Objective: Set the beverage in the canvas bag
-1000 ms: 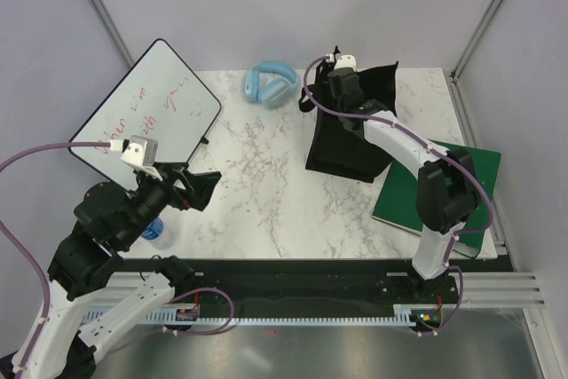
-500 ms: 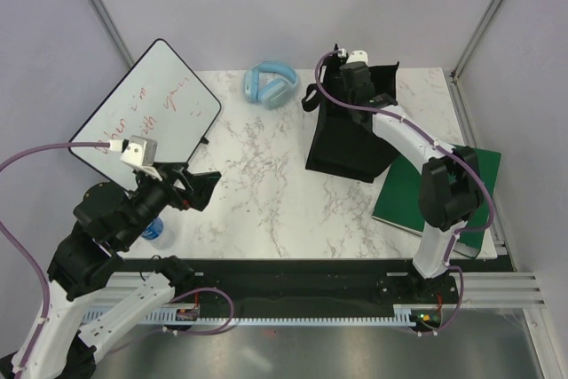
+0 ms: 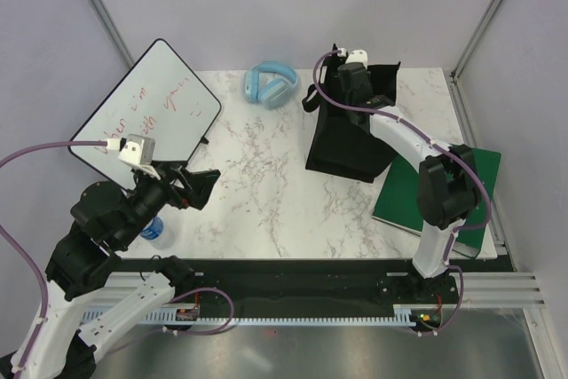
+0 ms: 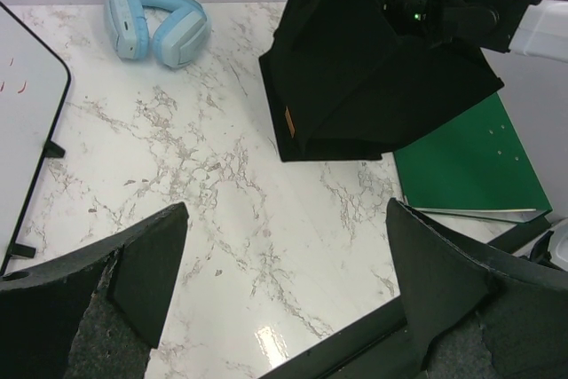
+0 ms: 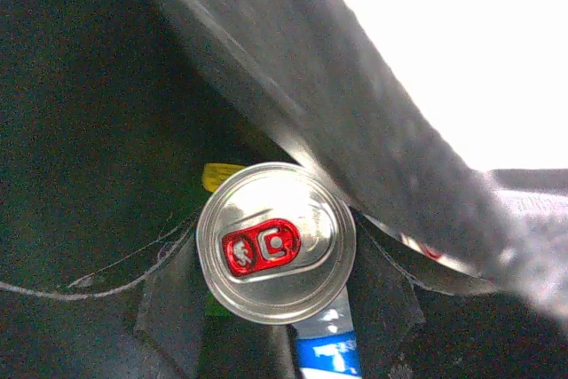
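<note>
Can (image 5: 275,241) sits pinched in the right pincer (image 5: 275,303) inside the canvas bag (image 3: 344,144); left pincer (image 4: 284,299) gapes wide.

Overhead view. Centre: white, grey-veined marble tabletop (image 3: 257,193). Upper left: white rounded-corner whiteboard with black rim and red handwriting (image 3: 146,108), standing tilted at the table's left edge. Top centre: light blue over-ear headphones (image 3: 269,84), lying on the marble. Right of centre: flat green book (image 3: 444,197), by the right edge. Lower left: small blue-and-clear object (image 3: 153,230), partly hidden.
</note>
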Available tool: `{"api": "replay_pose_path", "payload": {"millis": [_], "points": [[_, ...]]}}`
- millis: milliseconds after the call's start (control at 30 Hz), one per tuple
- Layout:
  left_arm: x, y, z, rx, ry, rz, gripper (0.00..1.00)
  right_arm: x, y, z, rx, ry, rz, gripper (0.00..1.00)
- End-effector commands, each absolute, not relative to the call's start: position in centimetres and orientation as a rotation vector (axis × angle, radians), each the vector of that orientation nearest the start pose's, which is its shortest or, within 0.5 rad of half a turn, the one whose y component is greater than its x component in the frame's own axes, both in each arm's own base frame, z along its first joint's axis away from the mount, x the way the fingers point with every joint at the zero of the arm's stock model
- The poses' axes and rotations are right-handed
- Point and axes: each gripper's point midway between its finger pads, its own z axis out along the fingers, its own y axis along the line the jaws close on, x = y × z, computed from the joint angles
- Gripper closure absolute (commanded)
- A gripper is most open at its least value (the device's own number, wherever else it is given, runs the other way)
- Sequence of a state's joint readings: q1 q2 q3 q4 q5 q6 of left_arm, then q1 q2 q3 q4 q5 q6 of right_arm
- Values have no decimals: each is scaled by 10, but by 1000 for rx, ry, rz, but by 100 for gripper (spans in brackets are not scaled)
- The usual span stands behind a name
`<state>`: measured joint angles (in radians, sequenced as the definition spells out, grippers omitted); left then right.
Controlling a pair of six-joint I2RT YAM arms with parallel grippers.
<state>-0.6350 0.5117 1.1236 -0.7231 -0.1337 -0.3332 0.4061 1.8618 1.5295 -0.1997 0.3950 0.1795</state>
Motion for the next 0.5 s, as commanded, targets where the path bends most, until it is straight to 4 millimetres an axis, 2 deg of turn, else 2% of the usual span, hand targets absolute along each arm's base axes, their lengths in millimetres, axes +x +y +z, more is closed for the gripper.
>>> {"api": "replay_pose_path", "payload": {"millis": [0,200,300,433,467], "points": [[168,-106,385,130,1654,-613,1,518,131,212,69,1978,-135,100],[167,-106,385,126,1653,-614,1,515,128,222,71,1974,-123,100],[167,-107,382,127,1660,-619,0,514,129,201,72,2024,-81,100],[167,-107,383,127,1659,-622,1,504,131,154,91,2140,-11,100],[166,-106,384,126,1655,-621,1,502,131,148,93,2154,-10,100]]}}
